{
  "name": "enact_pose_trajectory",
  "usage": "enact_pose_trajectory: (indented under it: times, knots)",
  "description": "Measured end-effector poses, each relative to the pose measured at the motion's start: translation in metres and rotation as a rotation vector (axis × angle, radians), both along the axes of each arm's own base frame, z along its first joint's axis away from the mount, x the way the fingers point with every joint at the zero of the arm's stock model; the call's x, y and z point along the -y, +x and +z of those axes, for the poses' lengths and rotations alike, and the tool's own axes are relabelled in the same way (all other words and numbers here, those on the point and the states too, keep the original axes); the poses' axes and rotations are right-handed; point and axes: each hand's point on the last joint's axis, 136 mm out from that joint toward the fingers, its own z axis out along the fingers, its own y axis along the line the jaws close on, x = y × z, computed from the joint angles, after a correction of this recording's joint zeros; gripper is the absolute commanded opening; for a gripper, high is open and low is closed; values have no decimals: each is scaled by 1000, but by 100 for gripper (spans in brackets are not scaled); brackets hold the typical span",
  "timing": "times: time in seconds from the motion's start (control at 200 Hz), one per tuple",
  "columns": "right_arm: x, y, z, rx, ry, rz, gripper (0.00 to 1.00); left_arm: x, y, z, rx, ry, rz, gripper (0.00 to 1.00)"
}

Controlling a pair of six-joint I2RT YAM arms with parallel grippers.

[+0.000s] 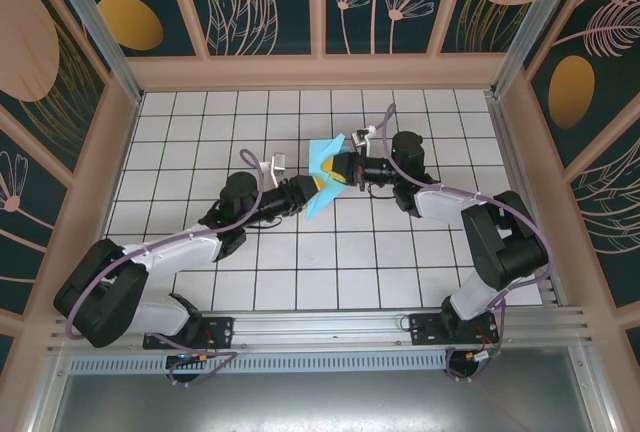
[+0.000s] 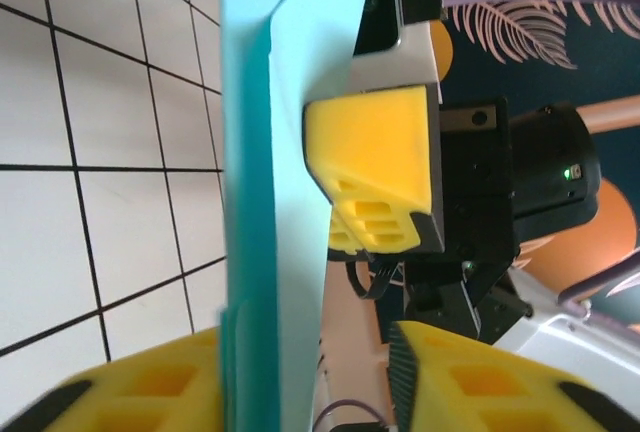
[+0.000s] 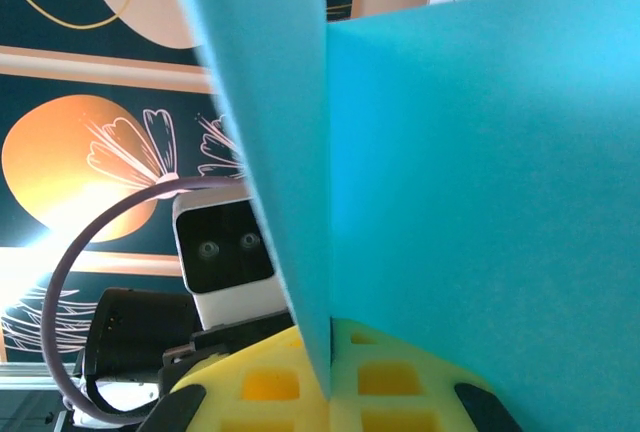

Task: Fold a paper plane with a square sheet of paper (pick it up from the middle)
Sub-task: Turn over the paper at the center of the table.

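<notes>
Far and near rows of the table (image 1: 200, 112) lie open; the middle is blocked where the left gripper (image 1: 314, 192) and right gripper (image 1: 341, 169) meet at the sheet of paper (image 1: 324, 156); walls (image 1: 108, 157) close three sides

In the top view both arms reach well above the table from the bottom edge to the frame's centre, wrists facing, where the right gripper (image 1: 340, 169) clamps the sheet of paper (image 1: 325, 155) and the left gripper (image 1: 315, 189) holds its yellow fingers (image 2: 130, 397) parted around it.
</notes>
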Motion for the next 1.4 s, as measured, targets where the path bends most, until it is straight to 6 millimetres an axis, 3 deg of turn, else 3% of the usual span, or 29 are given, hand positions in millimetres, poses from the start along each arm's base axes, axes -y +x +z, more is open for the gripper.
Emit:
enact_pose_trajectory:
  times: [0.1,0.225,0.365,0.55,0.731,0.966,1.061,1.166,1.311,1.401]
  knots:
    - [0,-2,-5,-15,-17,10,14,-1,3,-5,7,36,12,19]
    - [5,1,-17,-29,-61,2,41,-4,6,-12,19,101,31,10]
    - [23,19,-33,-53,-177,-84,56,-11,15,-20,39,229,69,6]
    - [67,54,-50,-25,-443,-331,63,-43,42,-34,68,565,205,5]
    - [98,55,-67,-21,-622,-453,63,-87,65,-51,50,928,338,5]
    - [121,49,-95,-67,-751,-516,63,-138,80,-87,-33,1355,441,7]
    - [126,47,-103,-81,-780,-531,63,-145,80,-102,-55,1481,438,9]
    - [131,45,-109,-92,-802,-541,63,-133,85,-123,-58,1572,404,14]
    - [134,45,-112,-96,-818,-552,63,-105,83,-159,-69,1593,305,45]
    - [135,43,-115,-101,-824,-552,63,-90,81,-166,-82,1520,265,62]
